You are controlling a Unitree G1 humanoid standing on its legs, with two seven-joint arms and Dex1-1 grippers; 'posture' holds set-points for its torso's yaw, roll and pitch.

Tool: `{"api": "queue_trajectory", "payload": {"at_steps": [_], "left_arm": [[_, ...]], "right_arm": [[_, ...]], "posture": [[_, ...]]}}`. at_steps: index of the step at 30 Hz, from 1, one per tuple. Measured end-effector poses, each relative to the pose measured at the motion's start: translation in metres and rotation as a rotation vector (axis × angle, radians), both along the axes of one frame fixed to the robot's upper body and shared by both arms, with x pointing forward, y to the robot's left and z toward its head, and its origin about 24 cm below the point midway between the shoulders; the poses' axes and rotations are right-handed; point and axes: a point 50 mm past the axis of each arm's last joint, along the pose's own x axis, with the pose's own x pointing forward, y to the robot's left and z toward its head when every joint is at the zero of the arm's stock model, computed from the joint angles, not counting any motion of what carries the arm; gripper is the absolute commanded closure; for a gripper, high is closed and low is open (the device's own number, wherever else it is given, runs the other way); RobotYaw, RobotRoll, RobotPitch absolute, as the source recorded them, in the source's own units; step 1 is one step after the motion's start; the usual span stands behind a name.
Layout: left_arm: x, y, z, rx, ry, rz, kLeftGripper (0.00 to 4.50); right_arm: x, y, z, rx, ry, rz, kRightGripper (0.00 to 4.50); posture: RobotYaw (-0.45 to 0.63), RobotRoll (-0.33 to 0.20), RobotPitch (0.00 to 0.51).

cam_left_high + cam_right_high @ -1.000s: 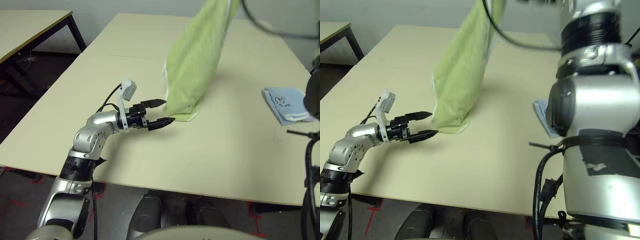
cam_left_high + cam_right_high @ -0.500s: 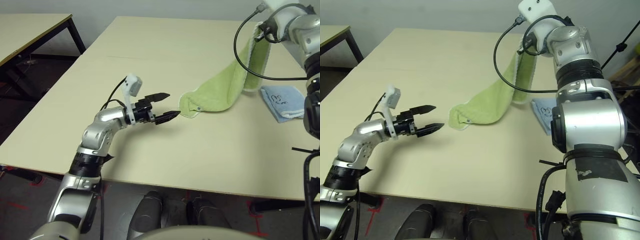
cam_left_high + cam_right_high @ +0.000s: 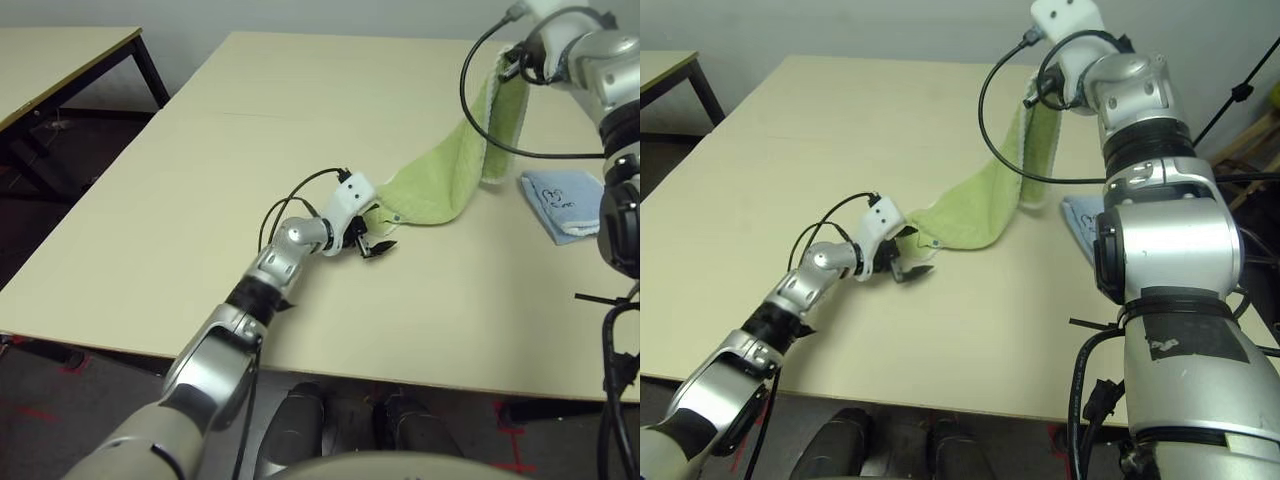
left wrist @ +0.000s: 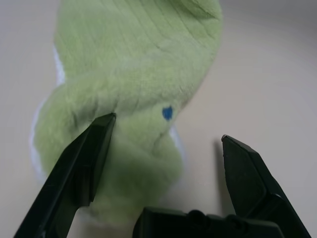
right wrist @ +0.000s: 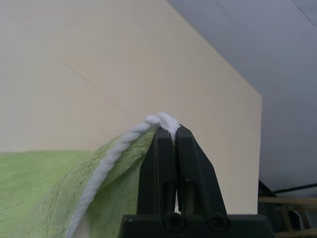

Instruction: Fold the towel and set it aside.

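- Surface [image 3: 150, 220] of pale beige wood spreads before us, and a second table of the same colour stands off at our far left.
- Our left arm reaches forward and inward across the surface, its white wrist camera mount just behind the tool.
- Our left tool [image 4: 166, 144] sits low over the near end of the towel [image 3: 440, 180], fingers spread wide apart and closed on nothing; one finger [image 4: 84, 163] lies against the green terry, the other stands over bare surface beside it.
- In the left wrist view, the towel's near end is bunched into a rumpled twist, with a small blue dot on the pile and white edging along its sides.
- From that end the towel runs rightward and up, lying on the surface at first and then lifting clear into a hanging drape.
- Our right tool [image 5: 171, 136] is raised above the far right of the surface, fingers pressed together on the towel's white stitched edge, holding that end aloft.
- A small light blue cloth [image 3: 562, 203] lies folded on the surface at our right, just beside the hanging towel.
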Motion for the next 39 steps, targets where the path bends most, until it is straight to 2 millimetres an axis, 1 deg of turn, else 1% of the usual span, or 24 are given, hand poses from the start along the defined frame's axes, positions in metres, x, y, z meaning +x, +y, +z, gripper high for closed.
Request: {"api": "queue_trajectory", "payload": {"at_steps": [3,6,9,13,17,20,21,22,25,26,28,29,31,32,34,35,36,38,39], "left_arm": [[0.008,-0.003,0.001,0.037,-0.038,0.042,0.00],[0.012,-0.001,-0.004,0.064,-0.051,0.072,0.00],[0.015,0.000,-0.003,0.070,-0.061,0.084,0.58],[0.016,0.004,-0.006,0.063,-0.040,0.090,1.82],[0.016,0.007,-0.005,0.035,-0.014,0.075,3.24],[0.016,0.009,0.005,-0.043,0.019,0.032,4.25],[0.014,0.010,0.009,-0.081,0.038,0.009,4.49],[0.011,0.011,0.013,-0.124,0.072,-0.017,4.49],[-0.006,0.026,0.027,-0.284,0.265,-0.129,4.49],[-0.013,0.032,0.037,-0.345,0.336,-0.176,4.49],[-0.024,0.045,0.064,-0.445,0.420,-0.257,4.49],[-0.030,0.051,0.079,-0.497,0.448,-0.301,4.49],[-0.038,0.056,0.102,-0.605,0.508,-0.380,4.49],[-0.039,0.061,0.114,-0.661,0.527,-0.410,4.49],[-0.037,0.076,0.134,-0.730,0.514,-0.404,4.49],[-0.033,0.085,0.140,-0.748,0.494,-0.372,4.49],[-0.027,0.095,0.140,-0.769,0.487,-0.317,4.49],[-0.018,0.111,0.128,-0.793,0.510,-0.203,4.49],[-0.016,0.115,0.121,-0.794,0.529,-0.168,4.49]], "right_arm": [[-0.001,0.005,0.006,0.001,-0.004,0.029,4.47],[-0.002,0.006,0.008,0.004,0.001,0.042,4.47],[-0.004,0.009,0.011,0.004,0.001,0.058,4.50],[-0.005,0.010,0.013,0.007,0.010,0.072,4.50],[-0.007,0.013,0.017,0.008,0.012,0.097,4.50],[-0.009,0.011,0.017,0.000,0.027,0.112,4.50],[-0.010,0.010,0.017,-0.005,0.034,0.118,4.50],[-0.012,0.007,0.017,-0.013,0.043,0.120,4.50],[-0.020,-0.006,0.017,-0.057,0.093,0.132,4.50],[-0.024,-0.012,0.016,-0.072,0.115,0.133,4.50],[-0.030,-0.022,0.017,-0.095,0.146,0.134,4.50],[-0.032,-0.024,0.017,-0.107,0.161,0.140,4.50],[-0.036,-0.027,0.019,-0.126,0.183,0.156,4.50],[-0.038,-0.027,0.019,-0.136,0.191,0.167,4.50],[-0.038,-0.026,0.017,-0.154,0.208,0.178,4.50],[-0.038,-0.028,0.012,-0.161,0.225,0.171,4.50],[-0.036,-0.029,0.005,-0.177,0.248,0.158,4.50],[-0.033,-0.033,-0.011,-0.215,0.295,0.131,4.50],[-0.032,-0.035,-0.017,-0.230,0.313,0.123,4.50]], "posture": [[0.11,0.000,0.080],[0.11,0.000,0.080],[0.11,0.000,0.078],[0.12,0.000,0.079],[0.12,0.000,0.082],[0.12,0.000,0.085],[0.12,0.000,0.086],[0.12,0.000,0.088],[0.12,0.000,0.088],[0.12,0.000,0.092],[0.12,0.000,0.092],[0.12,0.000,0.092],[0.12,0.000,0.092],[0.12,0.000,0.092],[0.12,0.000,0.091],[0.12,0.000,0.091],[0.12,0.000,0.091],[0.12,0.000,0.091],[0.12,0.000,0.092]]}}
